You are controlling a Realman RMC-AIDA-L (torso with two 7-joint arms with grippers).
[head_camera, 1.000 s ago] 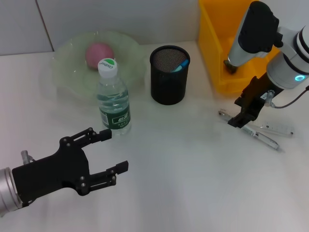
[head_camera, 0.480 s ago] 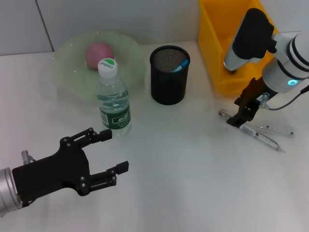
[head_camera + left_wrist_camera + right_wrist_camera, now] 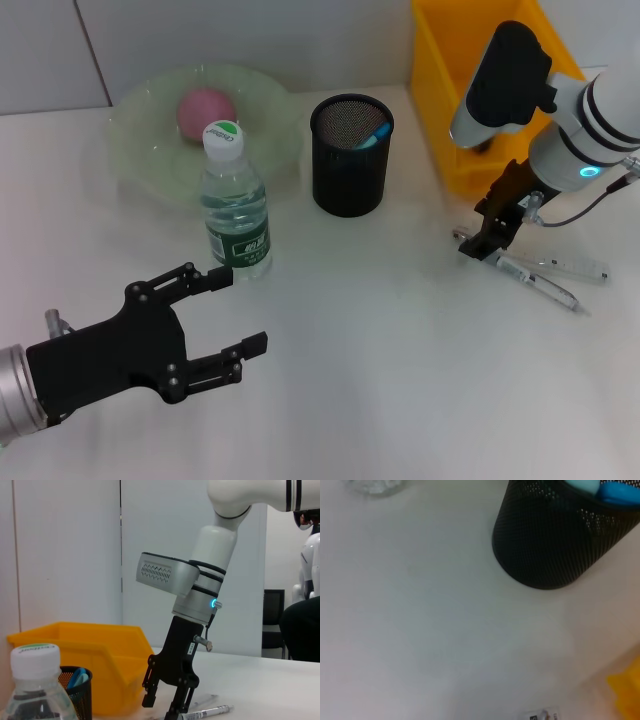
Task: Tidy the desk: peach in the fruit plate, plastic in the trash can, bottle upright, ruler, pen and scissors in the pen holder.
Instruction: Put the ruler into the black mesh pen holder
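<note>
While the yellow trash can (image 3: 450, 90) stands at the far right corner of the desk (image 3: 380, 340) and the fruit plate (image 3: 150, 130) with the peach (image 3: 205, 108) lies at the far left, most of the tidying seems already done, and the step in hand is, I judge, the picking of a thin item near the right edge. The bottle (image 3: 235, 200) stands upright toward the middle, in front of the plate, and the pen holder (image 3: 350, 155) stands at the far edge between plate and can, with something blue inside. The left gripper (image 3: 225, 315) hovers near the front left corner, its fingers apart and holding nothing. The right gripper (image 3: 480, 243) hangs low over the far left end of the pen (image 3: 535, 283), and the left wrist view shows its fingers (image 3: 150, 692) a little apart, not yet clamped. A second thin pale piece (image 3: 575, 267) lies just beside the pen; I cannot tell what it is. To do this step well, the fingers should stand on both sides of the pen only, go down until they almost touch the desk, close firmly across the thin body, then lift straight so that the neighbour piece is not dragged
</note>
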